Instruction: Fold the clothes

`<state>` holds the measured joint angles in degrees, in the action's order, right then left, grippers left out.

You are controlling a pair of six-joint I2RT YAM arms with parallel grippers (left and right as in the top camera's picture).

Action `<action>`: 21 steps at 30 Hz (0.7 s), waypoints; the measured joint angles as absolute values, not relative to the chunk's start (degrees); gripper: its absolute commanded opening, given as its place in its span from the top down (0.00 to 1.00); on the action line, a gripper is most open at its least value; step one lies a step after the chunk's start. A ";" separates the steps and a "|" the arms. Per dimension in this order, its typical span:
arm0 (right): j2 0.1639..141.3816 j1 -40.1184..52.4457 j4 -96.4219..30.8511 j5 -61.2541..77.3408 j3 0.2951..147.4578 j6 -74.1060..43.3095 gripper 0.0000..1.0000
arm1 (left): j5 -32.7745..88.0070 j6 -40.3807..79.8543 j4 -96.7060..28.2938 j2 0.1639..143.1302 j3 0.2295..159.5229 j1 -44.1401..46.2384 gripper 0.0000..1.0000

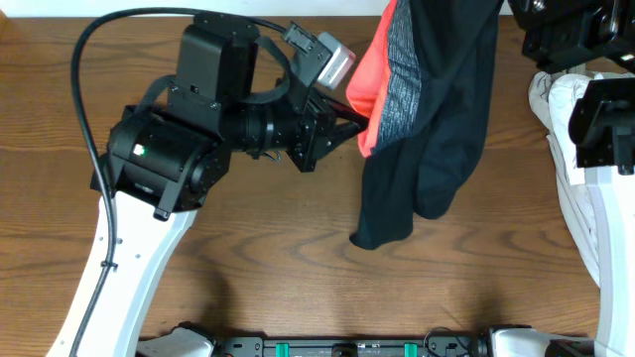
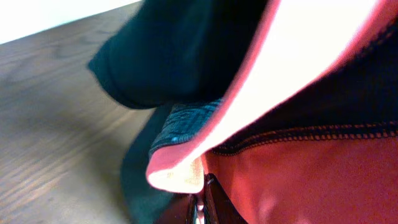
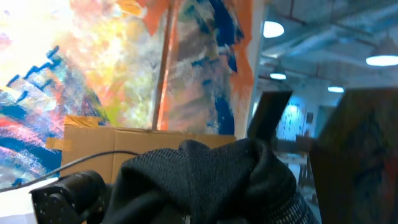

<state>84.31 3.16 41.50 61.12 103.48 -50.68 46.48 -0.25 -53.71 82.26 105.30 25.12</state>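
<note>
**Asker:** Where are the clothes?

**Me:** The long black stretchy trousers (image 1: 437,109) hang over the far right part of the brown wooden table (image 1: 298,288) and run off the top edge of the overhead view. The mottled grey waistband (image 1: 402,74) and the red-orange lining (image 1: 367,89) face my left arm. The lowest black end reaches down towards the wood, though I cannot tell whether it touches.

**Asker:** And your jaws?

**Me:** My left gripper (image 1: 359,119) comes in from the side, its fingers drawn together to a point and pinched on the red-orange edge. From the left wrist that edge curls right over the fingertips (image 2: 217,208), with the grey band just above. My right arm (image 1: 566,35) is up at the far right corner. Its wrist camera shows bunched black cloth close below the lens, so I cannot tell whether those jaws are apart or together.

**Asker:** How much room is there?

**Me:** Bare wood lies near the front edge and under the hanging legs. My left arm takes up the middle left, with a black cable (image 1: 99,59) looping over it. On the right, a crumpled white cloth (image 1: 568,139) sits just beside my right arm, apart from the trousers' black edge.
</note>
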 measured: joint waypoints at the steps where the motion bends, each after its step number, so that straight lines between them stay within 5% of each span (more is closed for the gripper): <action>1: 84.31 2.61 39.79 61.65 103.55 -50.61 0.95 | 45.47 -0.25 -53.71 81.89 105.30 24.49 0.94; 11: 84.31 -4.27 9.13 68.42 104.25 -45.95 0.92 | 33.87 -0.30 -53.67 71.18 108.73 17.39 0.94; 21: 84.60 -5.45 -37.06 70.74 104.51 -25.80 0.90 | 32.03 -0.30 -52.29 70.08 109.91 17.21 0.94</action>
<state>84.60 -5.45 -37.06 70.74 104.51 -25.80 32.03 -0.30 -52.29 70.08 109.91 17.21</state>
